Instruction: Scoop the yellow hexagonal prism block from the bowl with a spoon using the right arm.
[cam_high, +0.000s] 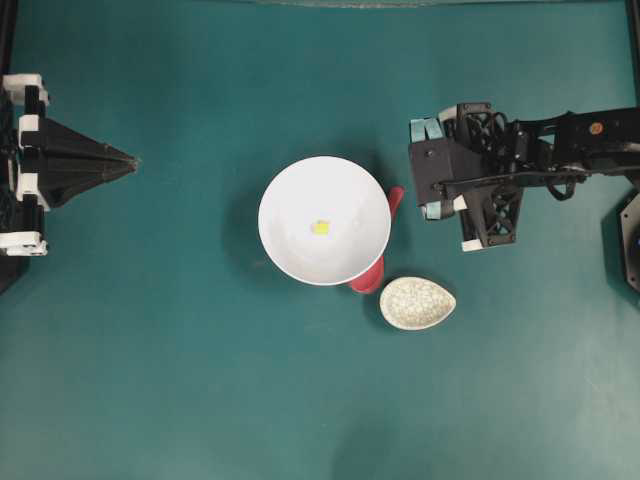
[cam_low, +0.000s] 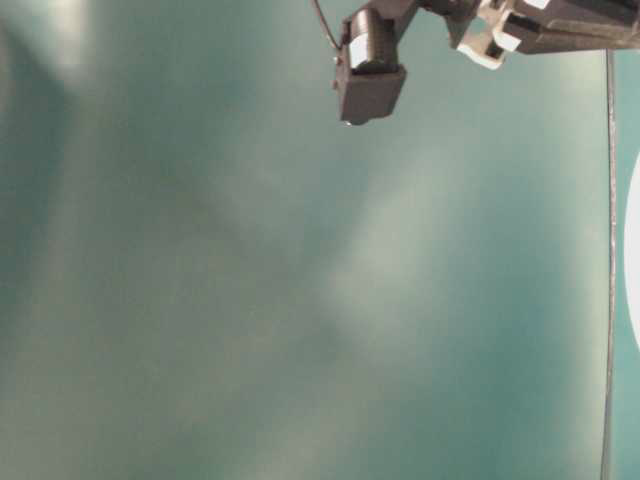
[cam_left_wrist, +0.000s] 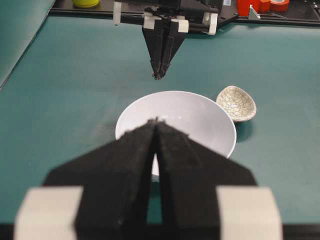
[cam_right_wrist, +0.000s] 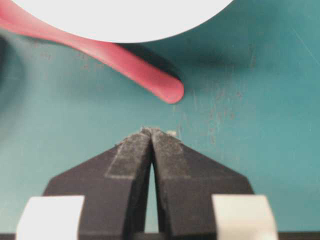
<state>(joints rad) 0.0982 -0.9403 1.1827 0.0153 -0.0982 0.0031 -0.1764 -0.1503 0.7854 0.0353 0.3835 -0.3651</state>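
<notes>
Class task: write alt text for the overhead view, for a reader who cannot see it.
A white bowl on a teal table holds a tiny yellow block; a pink-red spoon lies tucked against its right edge, beside a small speckled dish. Black robot arms wait at both sides.

Left pincer (cam_high: 130, 160) is resting at the left edge, its tips meeting, pointing toward the middle. Right arm (cam_high: 560, 140) is reaching in from the right; right pincer (cam_right_wrist: 151, 131) is pointing downward, tips together, gripping nothing.
</notes>
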